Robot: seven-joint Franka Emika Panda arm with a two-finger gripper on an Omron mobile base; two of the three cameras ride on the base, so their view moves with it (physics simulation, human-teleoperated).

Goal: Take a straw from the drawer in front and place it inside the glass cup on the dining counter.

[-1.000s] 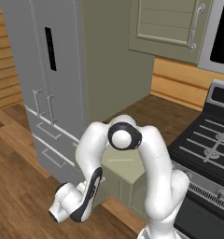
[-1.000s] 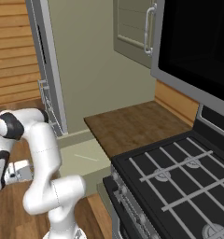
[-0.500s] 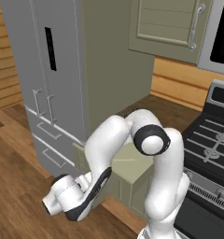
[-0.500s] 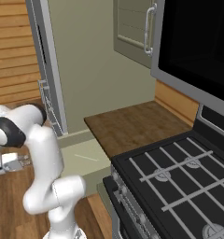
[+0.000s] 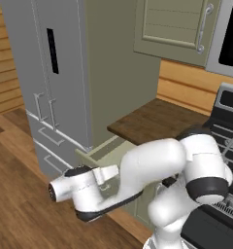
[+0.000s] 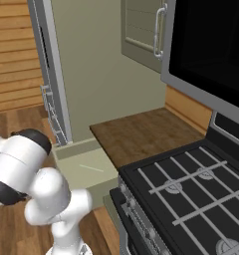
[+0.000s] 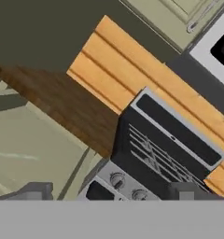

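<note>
The drawer (image 6: 86,167) stands open beside the stove (image 6: 191,189), and the straw (image 6: 91,168) lies flat on its floor. The gripper (image 7: 111,193) is wide open and empty. Best lower it squarely over the straw's middle, fingers straddling it crosswise.

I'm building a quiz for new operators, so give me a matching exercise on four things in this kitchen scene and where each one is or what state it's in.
Things:
1. straw
2. drawer
3. claw
4. fridge

Places or states:
A. pulled open below the wooden countertop
B. open, holding nothing
C. lying on the drawer's floor
D. standing left of the drawer, doors shut

Pairs: 1-C, 2-A, 3-B, 4-D
</note>
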